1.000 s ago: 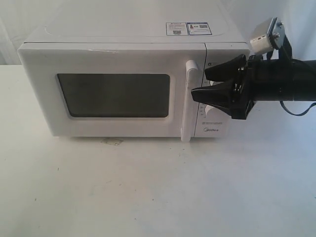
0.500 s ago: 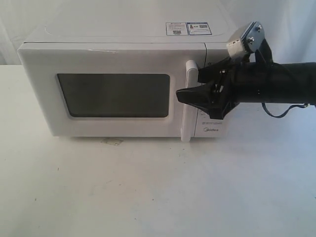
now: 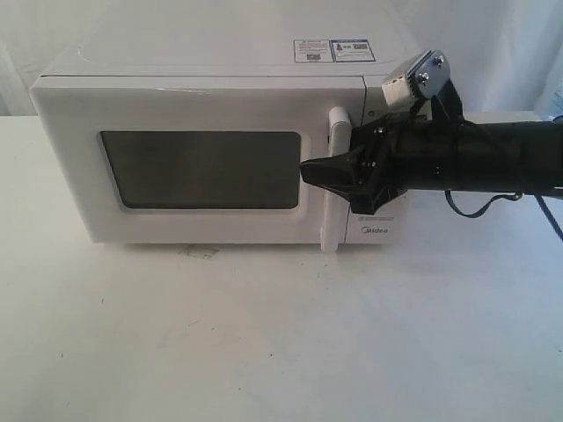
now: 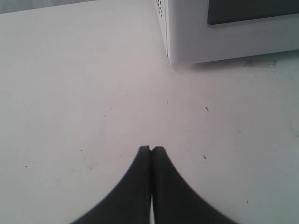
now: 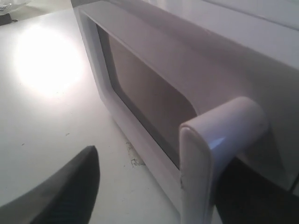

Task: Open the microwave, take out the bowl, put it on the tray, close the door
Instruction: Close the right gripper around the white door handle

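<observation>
The white microwave stands at the back of the table, its door with the dark window closed. The bowl is hidden. My right gripper reaches in from the right and stands open astride the tall white bar handle. One finger is in front of the handle and the other behind it. In the right wrist view the handle sits between the two dark fingers. My left gripper is shut on nothing, over bare table near the microwave's lower corner. It does not show in the exterior view.
The white table stretches in front of the microwave. A small sticker mark lies under the door's front edge. A pale, blurred object sits at the far edge of the right wrist view. No tray shows clearly.
My right gripper has moved left from beside the knob panel, and its open fingers now straddle the door handle. The door stays closed.
</observation>
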`<control>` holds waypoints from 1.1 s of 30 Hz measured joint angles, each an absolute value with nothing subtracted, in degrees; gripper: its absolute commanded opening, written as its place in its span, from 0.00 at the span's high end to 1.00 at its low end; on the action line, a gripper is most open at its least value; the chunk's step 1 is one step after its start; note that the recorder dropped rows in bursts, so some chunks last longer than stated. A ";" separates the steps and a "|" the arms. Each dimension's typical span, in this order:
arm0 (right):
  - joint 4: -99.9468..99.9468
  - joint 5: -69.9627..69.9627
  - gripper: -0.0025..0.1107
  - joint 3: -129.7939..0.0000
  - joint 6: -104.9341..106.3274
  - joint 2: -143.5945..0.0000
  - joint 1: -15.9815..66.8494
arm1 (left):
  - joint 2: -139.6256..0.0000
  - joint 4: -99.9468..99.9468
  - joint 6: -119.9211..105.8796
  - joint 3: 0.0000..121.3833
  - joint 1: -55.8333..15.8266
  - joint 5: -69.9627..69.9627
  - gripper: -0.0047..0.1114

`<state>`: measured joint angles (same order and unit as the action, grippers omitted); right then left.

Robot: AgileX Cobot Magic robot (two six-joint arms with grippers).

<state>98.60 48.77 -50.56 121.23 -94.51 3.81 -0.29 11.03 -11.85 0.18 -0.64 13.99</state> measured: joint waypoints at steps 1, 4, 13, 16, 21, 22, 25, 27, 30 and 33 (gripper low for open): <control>98.69 48.45 0.98 -50.56 121.23 -94.51 3.92 | -0.29 11.03 -11.85 0.18 -0.64 13.99 0.96; 99.06 48.03 0.98 -50.43 121.23 -94.51 4.00 | -0.29 11.03 -11.85 0.18 -0.64 13.99 0.96; 95.08 52.19 0.98 -50.68 121.23 -94.74 3.47 | -0.29 11.03 -11.85 0.18 -0.64 13.99 0.96; 93.00 53.54 0.98 -51.15 121.23 -95.00 3.06 | -0.29 11.03 -11.85 0.18 -0.64 13.99 0.96; 90.00 53.81 0.98 -51.70 121.23 -95.00 2.88 | -0.29 11.03 -11.85 0.18 -0.64 13.99 0.96; 89.62 53.93 0.98 -51.84 121.23 -95.07 2.88 | -0.29 11.03 -11.85 0.18 -0.64 13.99 0.96; 88.92 54.46 0.98 -51.94 121.23 -95.07 2.64 | -0.29 11.03 -11.85 0.18 -0.64 13.99 0.96; 88.38 55.26 0.98 -52.09 121.23 -95.23 2.51 | -0.29 11.03 -11.85 0.18 -0.64 13.99 0.96; 88.14 55.94 0.98 -52.18 121.23 -95.35 2.28 | -0.29 11.03 -11.85 0.18 -0.64 13.99 0.96; 88.14 56.08 0.98 -52.22 121.23 -95.40 2.28 | -0.29 11.03 -11.85 0.18 -0.64 13.99 0.96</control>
